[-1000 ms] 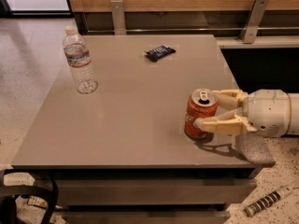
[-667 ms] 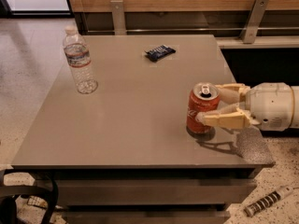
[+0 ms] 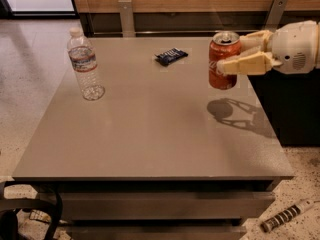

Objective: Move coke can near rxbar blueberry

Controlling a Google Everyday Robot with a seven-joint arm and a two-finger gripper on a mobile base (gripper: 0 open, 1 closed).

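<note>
Coke can (image 3: pixel 223 60) hangs upright, silver top up and long axis vertical, pinched at its sides between the two fingers of the end effector (image 3: pixel 230 53). Its shadow on the counter (image 3: pixel 150 134) suggests it is held clear of the surface. It sits right of the rxbar blueberry (image 3: pixel 171 56), with the end effector reaching in from further right. The coming move therefore runs slightly leftward and, judging by the shadow, mainly toward the back. The bar lies flat, its long axis slanting roughly left to right.
</note>
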